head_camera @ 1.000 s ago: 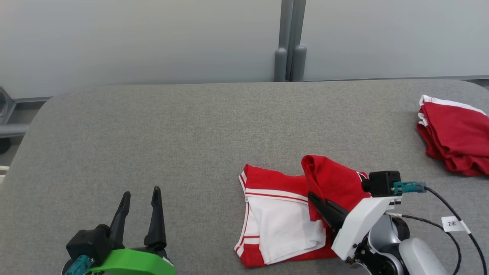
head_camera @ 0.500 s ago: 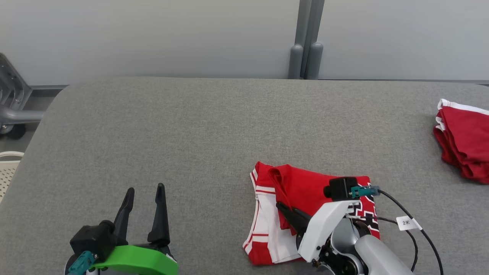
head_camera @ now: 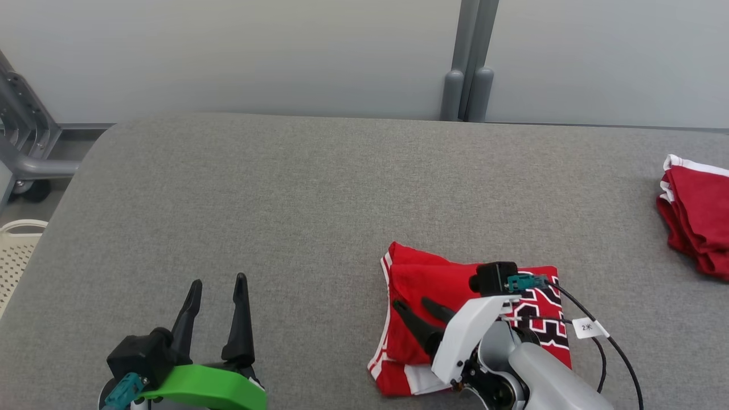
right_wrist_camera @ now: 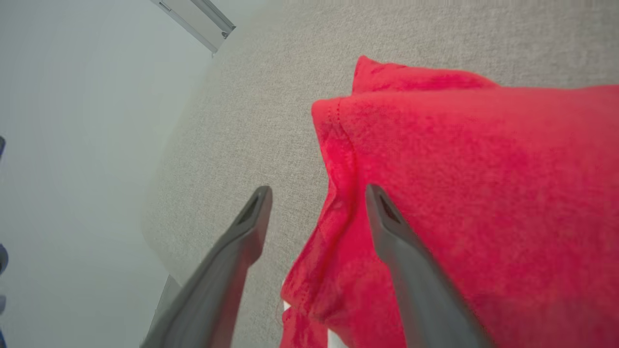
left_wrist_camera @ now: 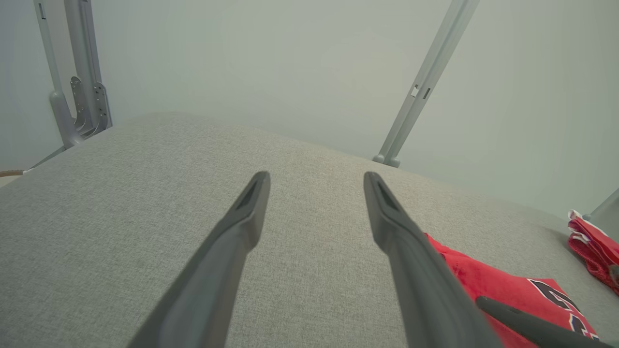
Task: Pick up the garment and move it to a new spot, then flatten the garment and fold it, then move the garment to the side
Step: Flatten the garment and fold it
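Red folded sports garment (head_camera: 438, 279) lies flat on the grey fabric worktop (head_camera: 273, 193) — the right gripper (head_camera: 411, 303), spread and empty, hovers at its folded edge, likely to smooth it.

We see the garment (head_camera: 433, 279) as matt cloth on the surface (head_camera: 285, 188), a rough grey weave; the left tool (head_camera: 218, 279) looks matt plastic.

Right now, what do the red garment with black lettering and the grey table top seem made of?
Red garment: soft matte knit, probably jersey; the right wrist view shows fine fuzzy texture and a stitched hem. Table top: matte grey woven fabric cover, going by its heathered weave; what lies beneath is hidden.
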{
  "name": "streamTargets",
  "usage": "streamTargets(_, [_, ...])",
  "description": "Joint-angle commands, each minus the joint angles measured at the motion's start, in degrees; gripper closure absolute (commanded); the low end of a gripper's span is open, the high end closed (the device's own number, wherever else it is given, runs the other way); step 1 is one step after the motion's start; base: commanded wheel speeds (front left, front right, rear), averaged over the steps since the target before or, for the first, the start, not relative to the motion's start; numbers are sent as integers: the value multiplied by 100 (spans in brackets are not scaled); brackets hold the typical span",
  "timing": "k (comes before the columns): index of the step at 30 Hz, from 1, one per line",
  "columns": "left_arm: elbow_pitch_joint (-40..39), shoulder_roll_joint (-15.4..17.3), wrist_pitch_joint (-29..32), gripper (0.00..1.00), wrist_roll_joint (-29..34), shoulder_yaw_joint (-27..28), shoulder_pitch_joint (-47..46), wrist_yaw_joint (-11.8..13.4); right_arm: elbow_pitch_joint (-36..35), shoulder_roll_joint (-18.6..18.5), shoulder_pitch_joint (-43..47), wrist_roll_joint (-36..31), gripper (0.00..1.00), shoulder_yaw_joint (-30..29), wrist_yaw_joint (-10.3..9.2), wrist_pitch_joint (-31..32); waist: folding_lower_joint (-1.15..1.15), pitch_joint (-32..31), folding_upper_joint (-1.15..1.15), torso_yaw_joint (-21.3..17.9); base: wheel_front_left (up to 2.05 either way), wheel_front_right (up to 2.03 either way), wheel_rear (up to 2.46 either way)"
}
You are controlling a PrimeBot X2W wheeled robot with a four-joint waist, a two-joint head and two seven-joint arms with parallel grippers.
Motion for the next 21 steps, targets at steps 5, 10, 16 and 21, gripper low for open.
streamTargets(5, [-6,33,-26,0,-41,-2,-10,27,-254,-12,-191,408,0,133,2,-352,0,-37,31,-92,0,0,0])
streamTargets(10, [-9,30,-25,0,-23,-32,-4,34,-344,-22,-314,336,0,-163,2,-701,0,-50,31,-168,0,0,0])
streamTargets(16, [13,-25,-27,0,1,-126,17,27,-284,-142,-242,-467,0,-935,2,-1005,0,-63,31,-313,0,0,0])
streamTargets(21, [33,-68,-27,0,0,-185,9,19,-502,-193,16,-919,0,-1402,2,-941,0,-58,31,-418,0,0,0])
